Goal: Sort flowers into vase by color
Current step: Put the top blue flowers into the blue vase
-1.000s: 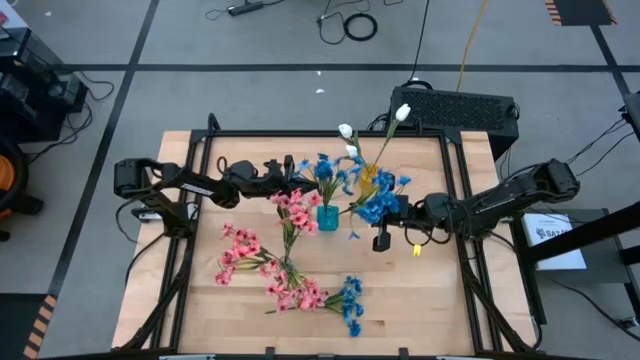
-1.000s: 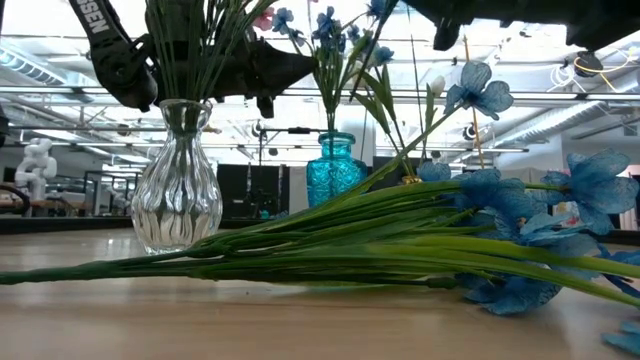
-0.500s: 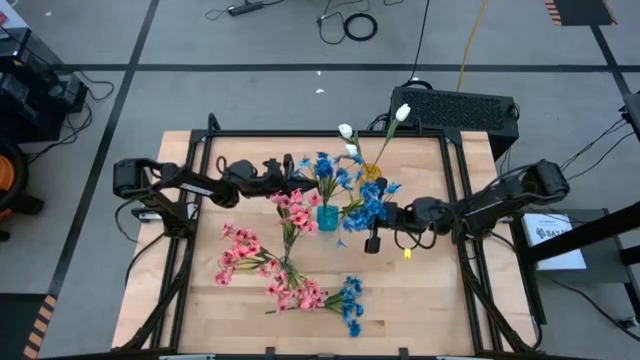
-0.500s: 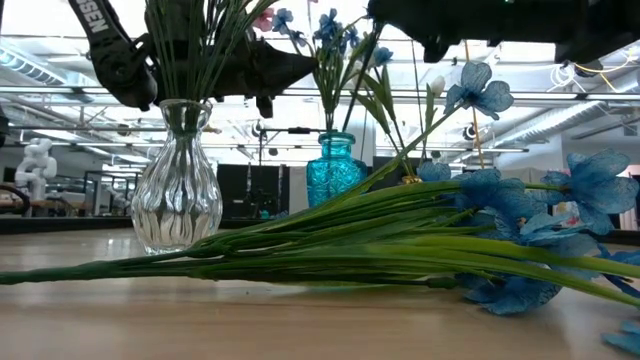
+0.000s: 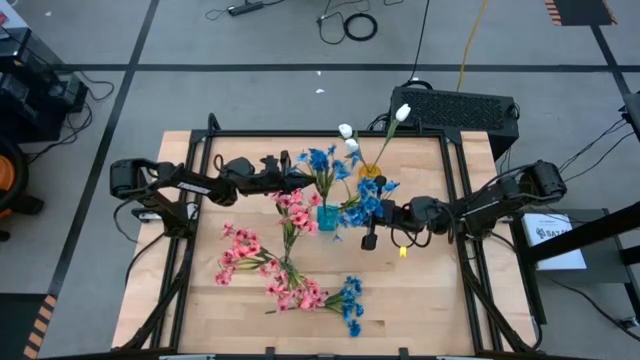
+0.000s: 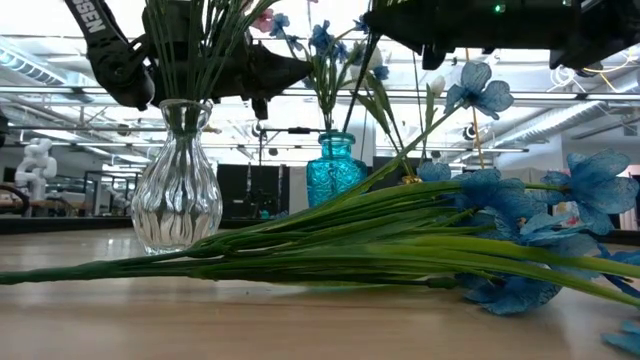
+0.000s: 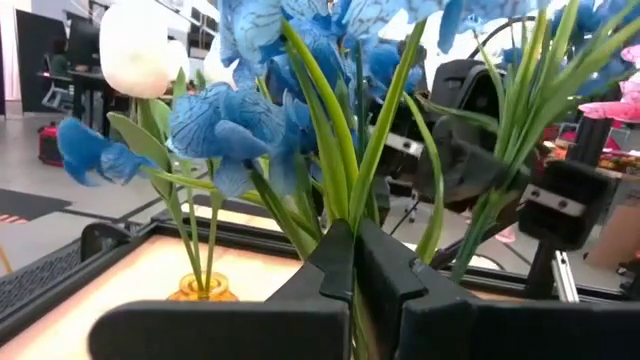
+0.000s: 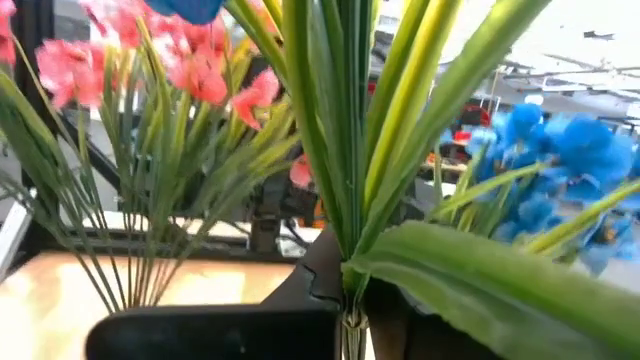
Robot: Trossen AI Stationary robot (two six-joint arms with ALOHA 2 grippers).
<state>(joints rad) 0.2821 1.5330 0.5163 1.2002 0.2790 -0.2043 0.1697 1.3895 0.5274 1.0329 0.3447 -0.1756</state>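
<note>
Since a second ago, we note the right gripper (image 5: 366, 212) has carried its blue spray (image 5: 362, 203) leftward, beside the teal vase (image 5: 327, 216). Fingers pinch the stem; blossoms point up, stem roughly upright. We note the left gripper (image 5: 300, 180) clamped on another blue spray (image 5: 322, 163) above that vase.

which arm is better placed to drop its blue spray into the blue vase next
Right, probably. The right gripper holds a blue spray close beside the blue vase. The left gripper also grips blue flowers, just behind the vase.
</note>
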